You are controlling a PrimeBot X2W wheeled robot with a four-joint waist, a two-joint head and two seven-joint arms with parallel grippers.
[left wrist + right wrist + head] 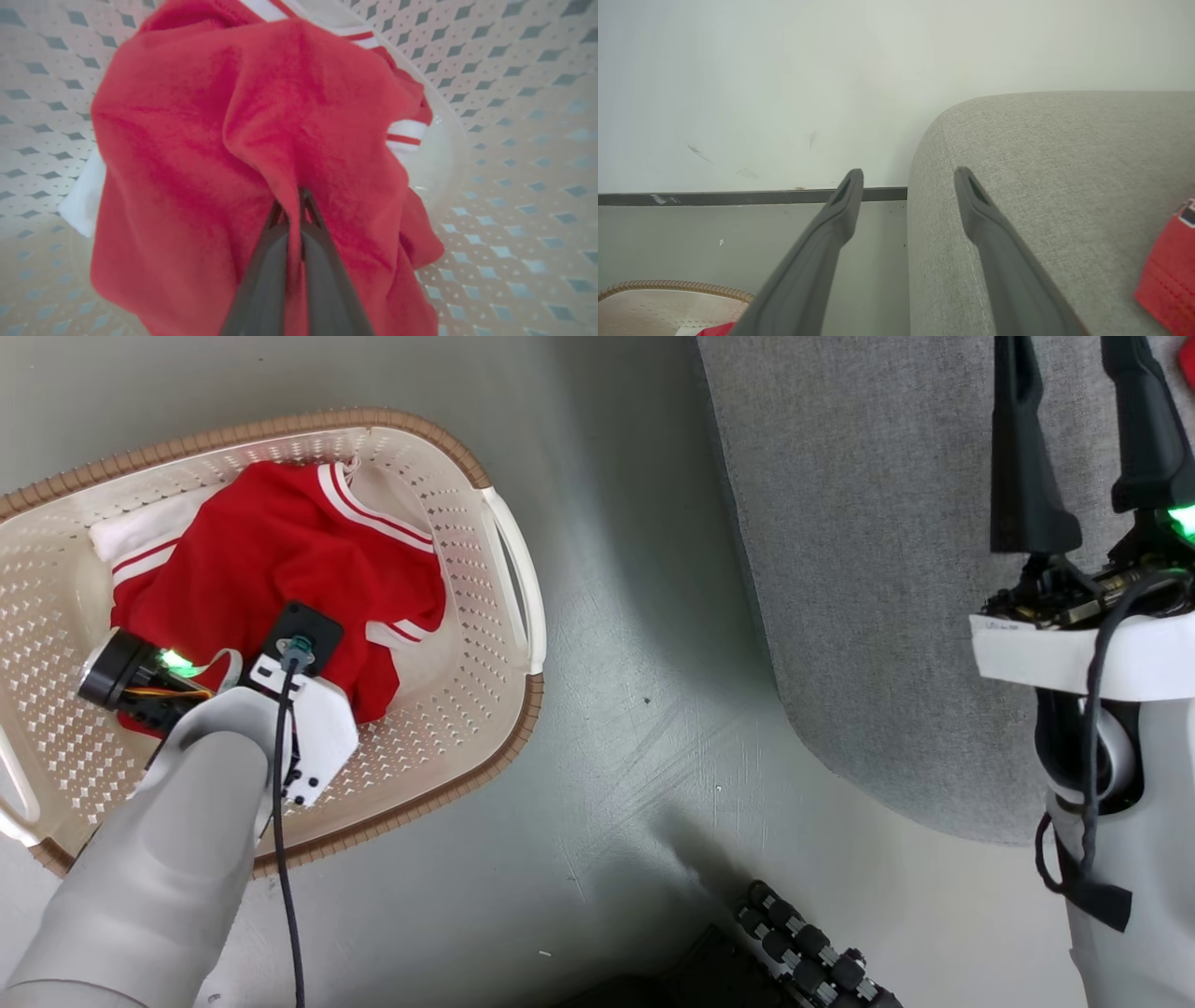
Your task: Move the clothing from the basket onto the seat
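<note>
Got the left gripper (299, 193) pinched together on a fold of the clothing (261, 130), red with white stripes, down inside the basket (509, 728). Looks like a decent bite, with cloth bunched right at the tips. Heaped mid-basket, not hoisted over the rim yet.

Key bit for the carry: going by the head view, putting the seat (887, 579) at roughly 3 o'clock from the basket, across a strip of bare floor (644, 709). So probably straight up first, then a swing toward 3.

Got the right gripper (908, 179) spread wide and holding nothing, hovering by the seat's rounded edge. Nearer the drop spot, but not the one with the cloth. Also spotted another red piece (1169, 280) lying on the seat, at 4 o'clock in the right wrist view.
</note>
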